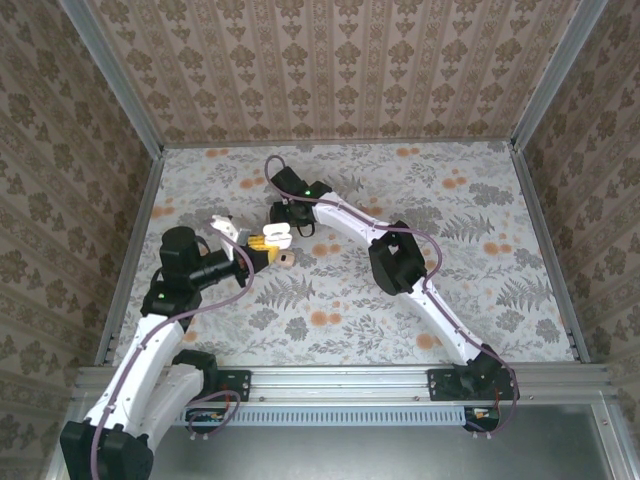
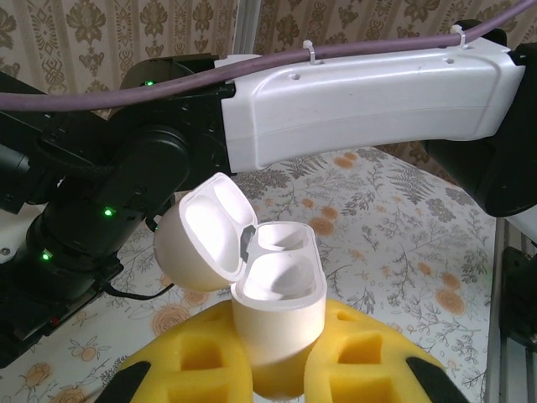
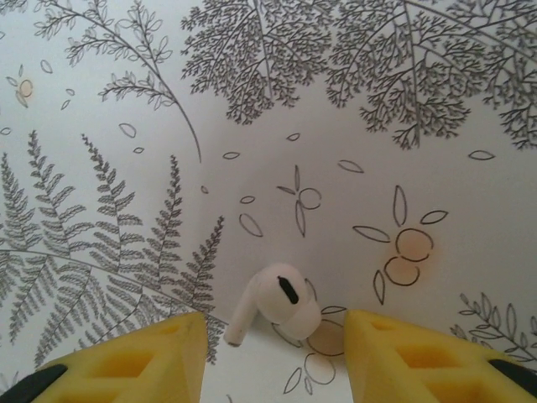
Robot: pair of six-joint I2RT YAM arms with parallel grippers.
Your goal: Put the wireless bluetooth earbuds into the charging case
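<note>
I see left pincer (image 2: 277, 374) clamped on case (image 2: 277, 311), lid open, wells empty | right pincer (image 3: 277, 361) half-wide, earbud (image 3: 281, 306) lying loose inside its gap, untouched | fern-print bench (image 3: 252, 126), patterned walls (image 1: 330, 60)

You had the charging case (image 2: 277, 323) upright between the left jaws, left of the middle of the desk (image 1: 430, 300), with its lid (image 2: 205, 243) hinged back to the left. The right arm (image 2: 361, 101) crossed behind it. One earbud (image 3: 273, 306) lay on the desk between the right jaws. A small beige block lay on the desk just before the case.
</note>
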